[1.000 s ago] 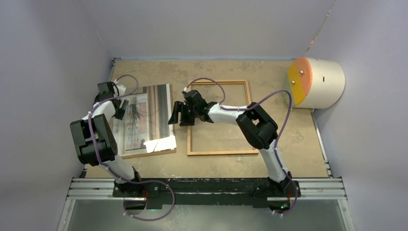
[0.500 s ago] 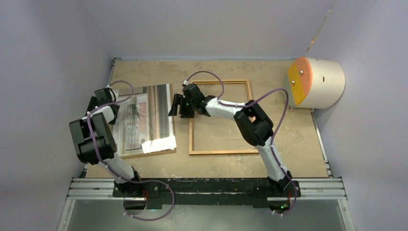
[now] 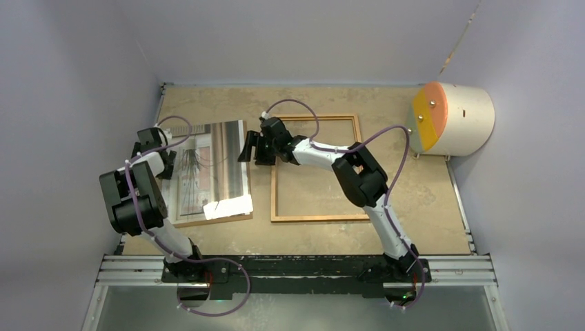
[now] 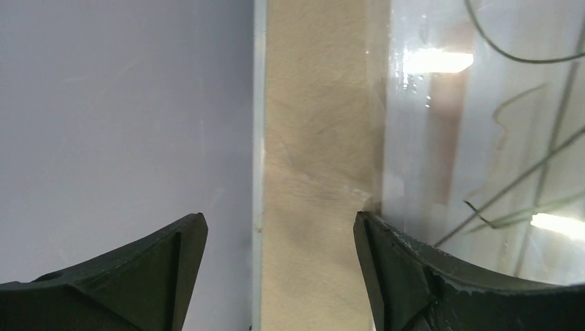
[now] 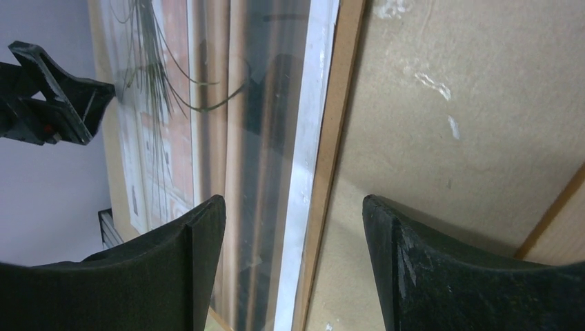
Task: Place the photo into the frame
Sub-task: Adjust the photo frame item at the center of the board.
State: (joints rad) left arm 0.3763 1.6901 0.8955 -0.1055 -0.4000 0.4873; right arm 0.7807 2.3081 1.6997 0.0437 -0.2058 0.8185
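Observation:
The photo [image 3: 207, 169], a print of a spiky plant by a window, lies flat at the table's left on a brown board [image 3: 207, 221]. A glossy pane seems to cover it. The empty orange-brown frame [image 3: 317, 218] lies to its right. My left gripper [image 3: 157, 152] is open at the photo's left edge. In the left wrist view this gripper [image 4: 279, 231] straddles bare table, with the photo [image 4: 483, 138] beside its right finger. My right gripper [image 3: 247, 148] is open over the photo's right edge. Its wrist view shows the gripper [image 5: 293, 210] straddling the board's edge [image 5: 338, 138], holding nothing.
A cream cylinder with an orange face [image 3: 452, 118] stands at the back right. The left wall [image 4: 124, 124] runs close along the photo's left side. A metal rail [image 3: 296, 265] carries both arm bases at the near edge. A frame corner [image 5: 552, 214] shows beside the right finger.
My right gripper has moved back and a little left, onto the photo's right edge. My left gripper has shifted only a little, staying at the print's left edge.

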